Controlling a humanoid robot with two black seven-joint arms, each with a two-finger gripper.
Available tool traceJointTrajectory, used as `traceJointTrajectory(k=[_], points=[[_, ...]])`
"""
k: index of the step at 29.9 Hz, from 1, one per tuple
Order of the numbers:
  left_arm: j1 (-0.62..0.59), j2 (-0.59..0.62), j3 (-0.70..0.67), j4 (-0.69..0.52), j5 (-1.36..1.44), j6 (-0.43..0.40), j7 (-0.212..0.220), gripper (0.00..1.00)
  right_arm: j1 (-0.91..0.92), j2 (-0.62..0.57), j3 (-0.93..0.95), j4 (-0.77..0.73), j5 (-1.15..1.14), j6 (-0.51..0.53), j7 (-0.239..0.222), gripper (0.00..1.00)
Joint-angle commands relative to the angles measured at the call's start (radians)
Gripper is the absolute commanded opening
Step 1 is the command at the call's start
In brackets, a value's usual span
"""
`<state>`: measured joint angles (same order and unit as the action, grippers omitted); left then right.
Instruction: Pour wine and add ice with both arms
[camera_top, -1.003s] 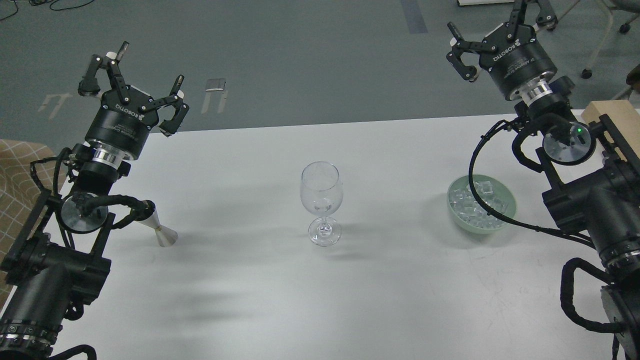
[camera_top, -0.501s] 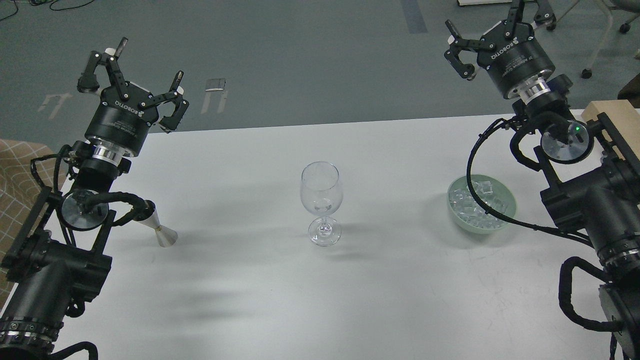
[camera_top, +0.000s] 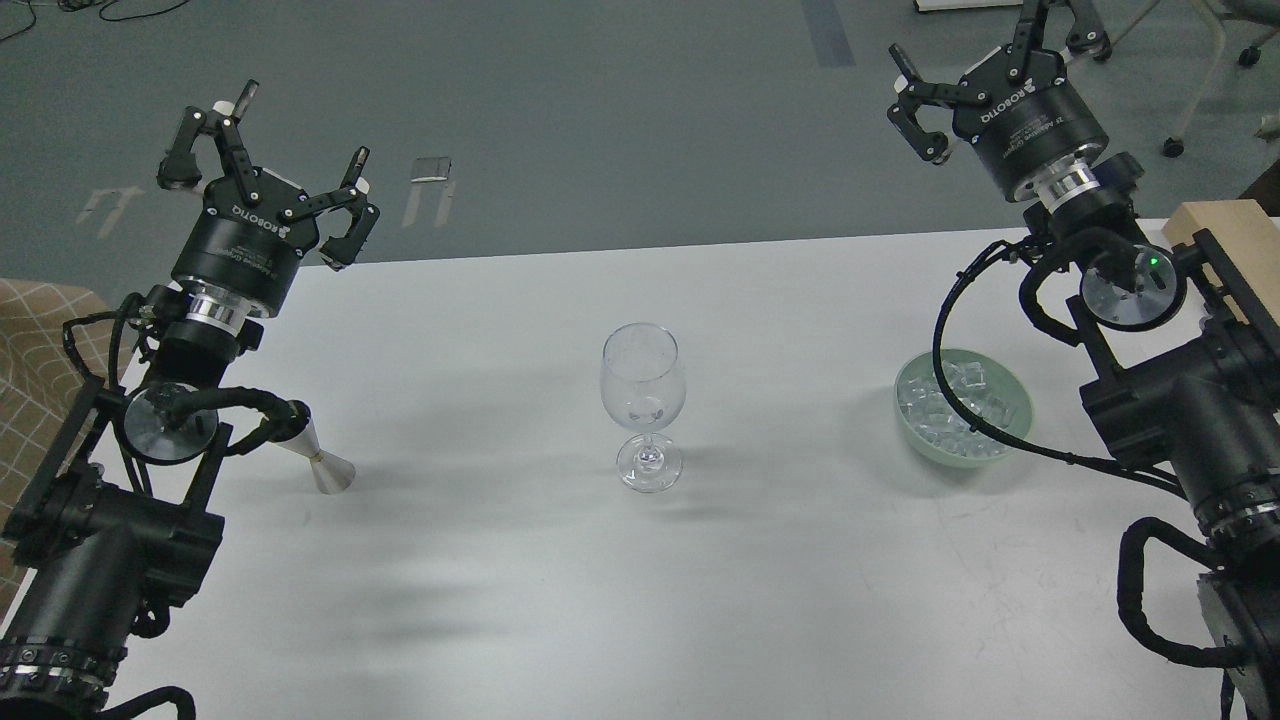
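Ice (camera_top: 962, 408): a heap of small clear cubes with whitish glints, filling a pale green bowl (camera_top: 1012, 436) on the right side of the white table (camera_top: 780, 580). No wine can be made out; the stemmed glass (camera_top: 643, 404) stands upright at table centre, well apart from the bowl, and looks empty. A small steel jigger (camera_top: 323, 462) stands at the left, partly behind the left arm's cable. Left gripper (camera_top: 268, 160) is raised beyond the far table edge, fingers spread wide, holding nothing. Right gripper (camera_top: 1000, 45) likewise raised at far right, fingers splayed wide and empty. Against half a second ago: glass, bowl and jigger unmoved; both grippers shifted only slightly, finger spread unchanged.
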<state>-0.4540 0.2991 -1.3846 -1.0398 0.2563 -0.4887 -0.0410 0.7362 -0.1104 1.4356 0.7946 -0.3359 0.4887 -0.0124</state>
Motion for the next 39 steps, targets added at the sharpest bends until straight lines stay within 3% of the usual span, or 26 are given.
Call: traceJointTrajectory(k=[1, 39], points=[[-0.002, -0.001, -0.001, 0.0, -0.002, 0.0, 0.0, 0.98, 0.005, 0.0, 0.0, 0.0, 0.0, 0.0, 0.0, 1.0], [0.006, 0.034, -0.008, -0.02, -0.02, 0.0, 0.013, 0.98, 0.005, 0.018, 0.0, 0.008, 0.002, 0.0, 0.0, 1.0]])
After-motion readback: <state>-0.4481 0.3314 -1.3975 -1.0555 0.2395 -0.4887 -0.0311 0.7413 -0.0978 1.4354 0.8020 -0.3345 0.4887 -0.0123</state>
